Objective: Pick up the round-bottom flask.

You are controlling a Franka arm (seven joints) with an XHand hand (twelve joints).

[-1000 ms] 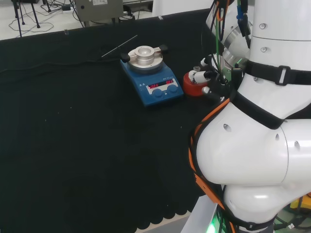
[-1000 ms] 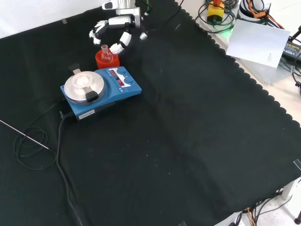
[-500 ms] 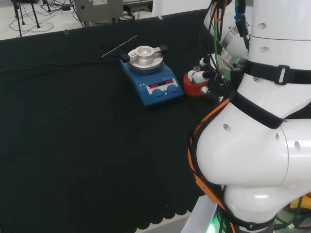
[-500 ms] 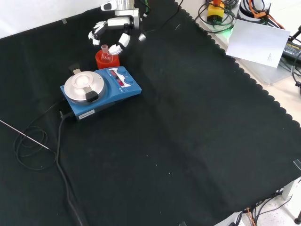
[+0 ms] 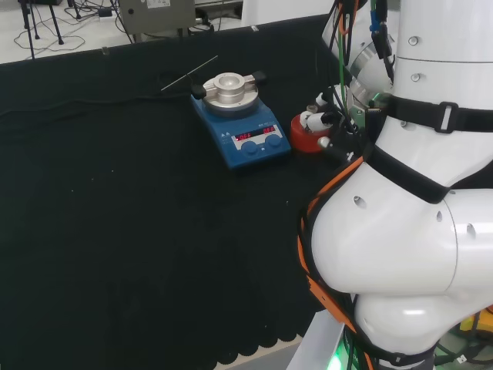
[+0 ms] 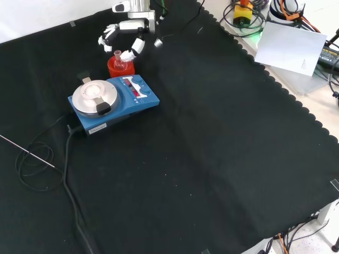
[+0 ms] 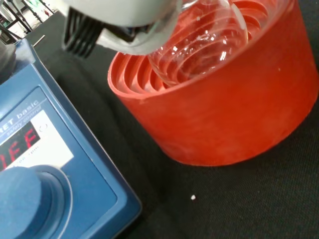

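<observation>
Flask [image 6: 119, 59] sits in red ribbed stand [image 6: 121, 67], just behind blue hotplate [image 6: 112, 98] in front view. Hand [image 6: 123, 36] above flask, fingers curved and spread around neck, contact unclear.

In the wrist view a blurred white part of the hand [image 7: 124, 22] covers the flask's [image 7: 199, 45] neck, so the grip cannot be judged there. The red stand [image 7: 224, 109] and the blue hotplate [image 7: 45, 164] are cut off by the edges. In the head view the hand's fingers hide part of the stand.
</observation>
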